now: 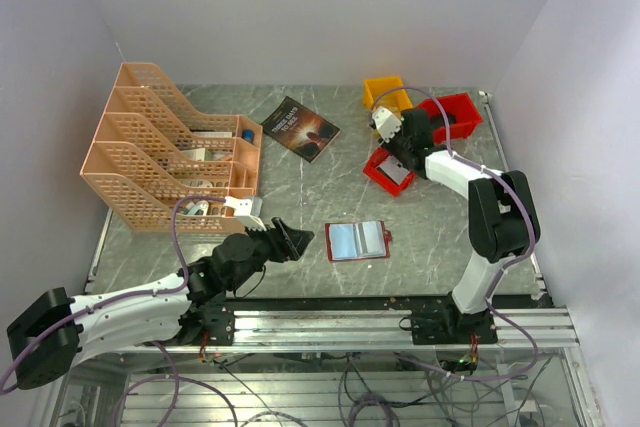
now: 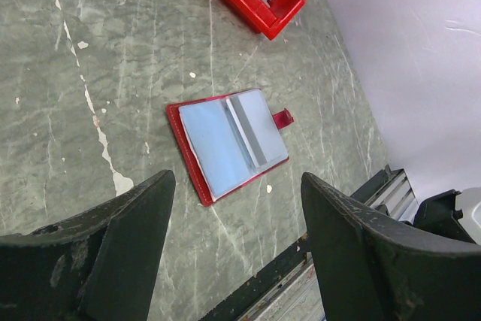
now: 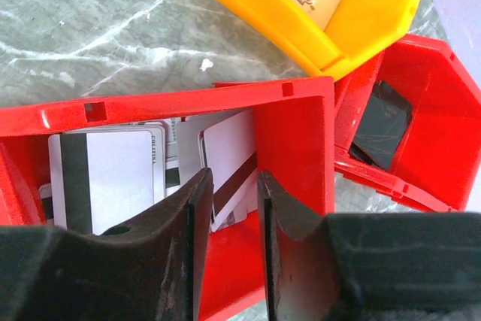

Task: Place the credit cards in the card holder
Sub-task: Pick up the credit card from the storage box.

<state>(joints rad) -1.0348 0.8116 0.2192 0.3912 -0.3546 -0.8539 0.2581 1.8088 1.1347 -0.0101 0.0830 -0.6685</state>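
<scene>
The card holder (image 1: pixel 357 240) (image 2: pixel 225 144) lies open on the grey table, dark red with pale clear pockets facing up. My left gripper (image 1: pixel 295 237) (image 2: pixel 237 182) hovers just left of it, open and empty. Several credit cards (image 3: pixel 113 171) lie in a small red bin (image 1: pixel 372 172) (image 3: pixel 188 99). My right gripper (image 1: pixel 390 159) (image 3: pixel 233 178) reaches into that bin. Its jaws stand narrow with a gap, either side of a tilted white card with a dark stripe (image 3: pixel 229 148), not pressed on it.
A yellow bin (image 1: pixel 385 92) (image 3: pixel 301 28) and a second red bin (image 1: pixel 455 117) (image 3: pixel 436 148) holding a dark card stand behind the card bin. A dark book (image 1: pixel 300 128) lies mid-back. An orange file rack (image 1: pixel 170 147) fills the left side.
</scene>
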